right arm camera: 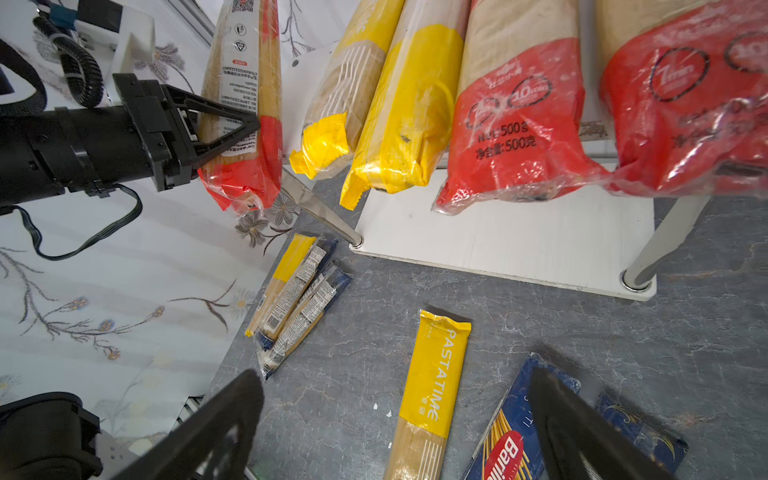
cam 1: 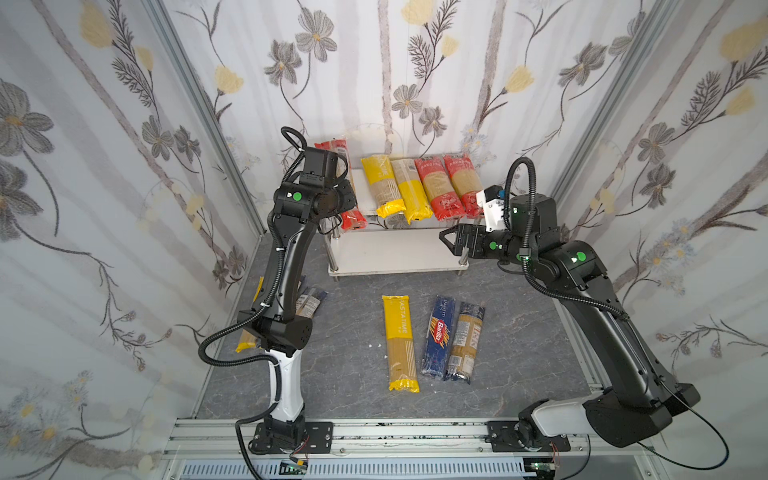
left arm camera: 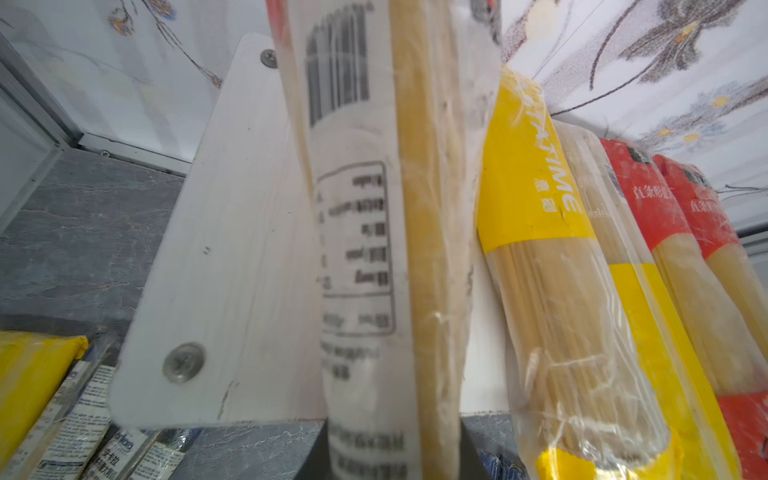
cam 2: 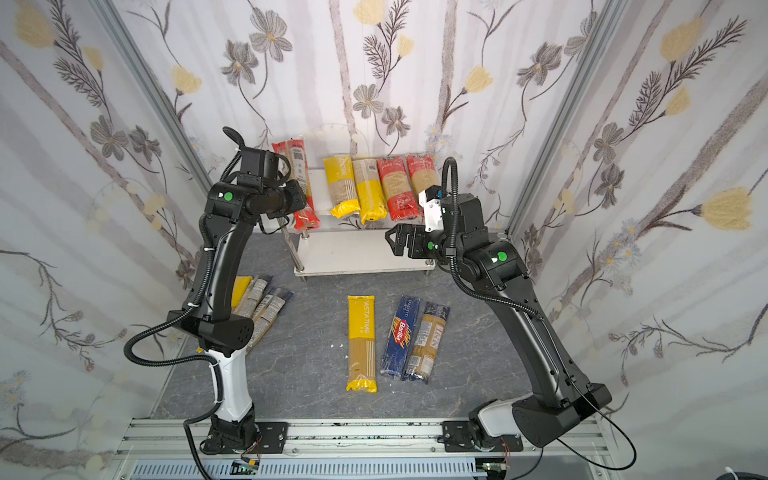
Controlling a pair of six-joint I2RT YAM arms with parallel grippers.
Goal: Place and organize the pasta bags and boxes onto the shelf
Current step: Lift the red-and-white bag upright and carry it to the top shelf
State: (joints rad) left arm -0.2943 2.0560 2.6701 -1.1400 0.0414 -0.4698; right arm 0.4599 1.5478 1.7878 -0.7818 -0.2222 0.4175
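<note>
Right wrist view: the left claw (right arm camera: 251,124) pinches a red-ended spaghetti bag (right arm camera: 245,62) near its front end, above the bare left edge of the shelf (left arm camera: 232,208), long axis front-to-back, parallel to the yellow pack (left arm camera: 532,187) beside it; the right claw (cam 1: 451,240) hangs spread, empty.

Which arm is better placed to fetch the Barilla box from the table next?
Right, probably: the right gripper is open, empty and nearer the Barilla box; the left gripper is shut on a red-ended spaghetti bag at the shelf.
</note>
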